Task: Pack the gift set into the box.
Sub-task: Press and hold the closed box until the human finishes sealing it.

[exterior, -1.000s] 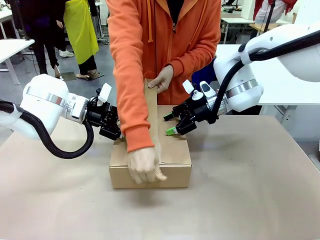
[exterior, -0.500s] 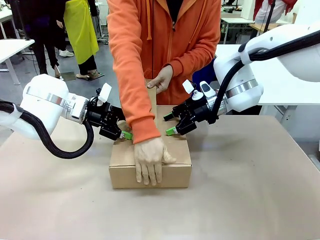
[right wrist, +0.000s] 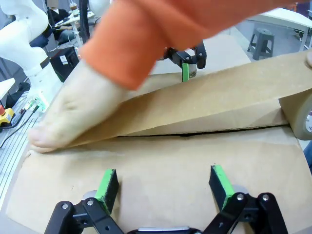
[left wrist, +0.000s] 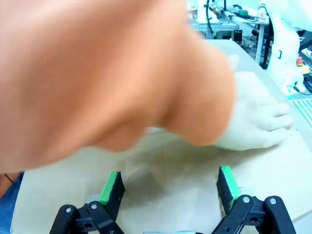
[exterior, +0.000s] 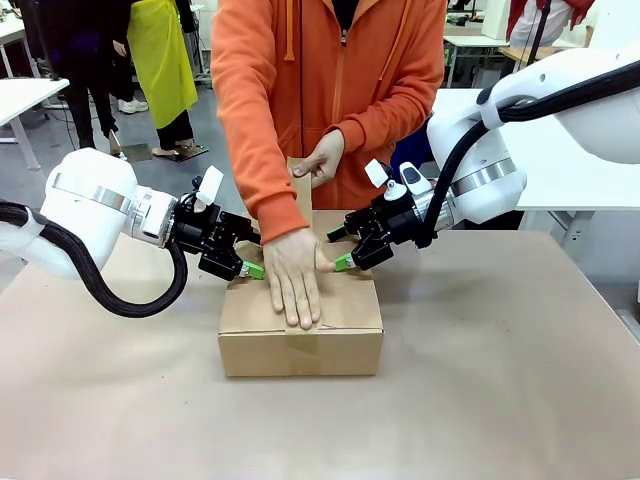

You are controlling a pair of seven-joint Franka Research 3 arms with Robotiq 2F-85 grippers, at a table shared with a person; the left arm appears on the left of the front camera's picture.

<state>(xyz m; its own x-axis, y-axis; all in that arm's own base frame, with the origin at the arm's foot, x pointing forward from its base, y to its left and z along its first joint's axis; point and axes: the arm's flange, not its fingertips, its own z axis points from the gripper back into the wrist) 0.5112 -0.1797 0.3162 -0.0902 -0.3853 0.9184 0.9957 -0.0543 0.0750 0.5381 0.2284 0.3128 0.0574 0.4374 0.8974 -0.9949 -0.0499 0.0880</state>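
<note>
Table [exterior: 500, 400]: one closed box [exterior: 300, 335], two grippers. Left gripper [exterior: 248, 268] and right gripper [exterior: 340, 262] agape, empty, flanking hand [exterior: 293, 285] flat on lid.

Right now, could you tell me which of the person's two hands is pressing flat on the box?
The lower hand, lying flat atop the box; the other hand holds the tape strip up higher.

No readable text, label, brand or number appears anywhere.
</note>
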